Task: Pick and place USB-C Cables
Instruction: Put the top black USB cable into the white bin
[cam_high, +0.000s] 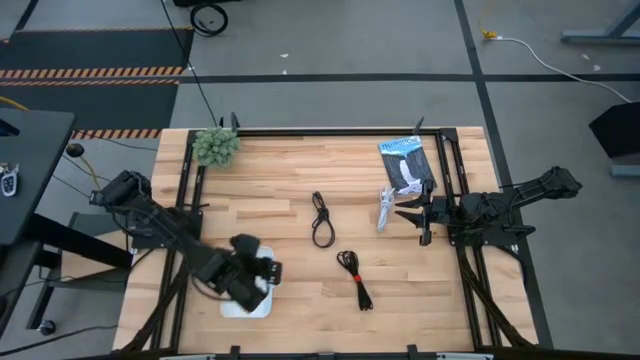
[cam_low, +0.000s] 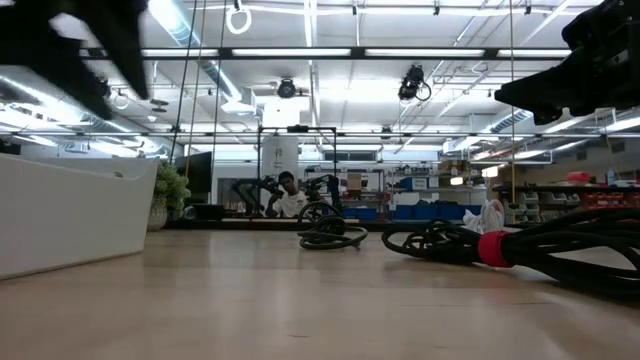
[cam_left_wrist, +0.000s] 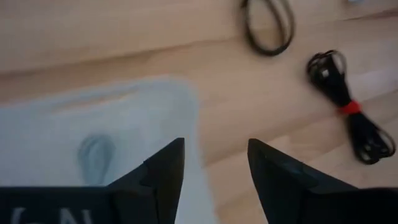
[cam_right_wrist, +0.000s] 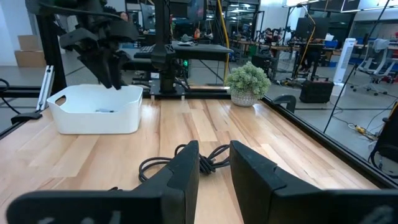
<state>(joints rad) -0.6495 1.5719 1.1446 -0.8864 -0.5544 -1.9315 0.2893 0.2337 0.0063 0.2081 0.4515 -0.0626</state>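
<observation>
My left gripper (cam_high: 262, 272) hangs open and empty over a white bin (cam_high: 232, 306). A pale grey cable bundle (cam_left_wrist: 95, 159) lies on the bin's floor. A black cable (cam_high: 322, 220) lies at the table's middle. A second black cable, tied with a red band (cam_high: 355, 279), lies nearer the front edge. A white cable (cam_high: 385, 209) lies just in front of my right gripper (cam_high: 405, 213), which is open, low over the table and pointing toward the table's left. In the right wrist view (cam_right_wrist: 214, 165) the white cable is hidden.
A flat black-and-blue packet (cam_high: 407, 164) lies at the far right, behind the white cable. A fuzzy green plant (cam_high: 215, 147) stands at the far left corner. Black frame rails (cam_high: 452, 170) run along the table's sides and far edge.
</observation>
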